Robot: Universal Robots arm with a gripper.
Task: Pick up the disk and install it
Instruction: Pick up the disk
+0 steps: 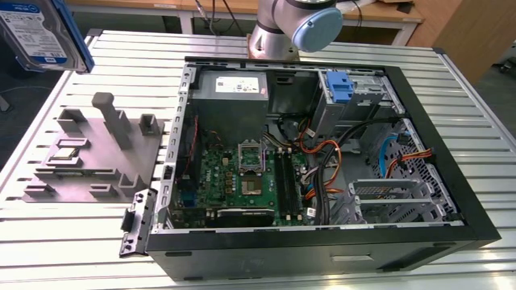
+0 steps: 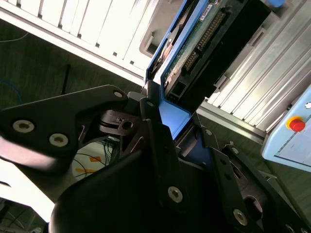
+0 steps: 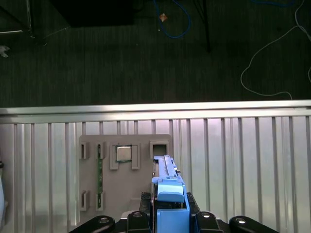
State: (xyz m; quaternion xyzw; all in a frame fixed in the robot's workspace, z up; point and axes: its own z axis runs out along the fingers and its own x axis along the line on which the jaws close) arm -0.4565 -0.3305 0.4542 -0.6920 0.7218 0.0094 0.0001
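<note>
The gripper [image 3: 170,216] clamps the disk [image 1: 40,33] edgewise, holding it high above the fixture [image 1: 89,154], apparently to clear its posts.

The ribbed metal table [image 1: 72,241] carries an open computer case [image 1: 322,257], lying on its side from the centre toward 3 o'clock in the exterior view. A grey holder plate [image 1: 81,163] lies at 9 o'clock, and the arm's base [image 1: 270,45] stands at 12.
</note>
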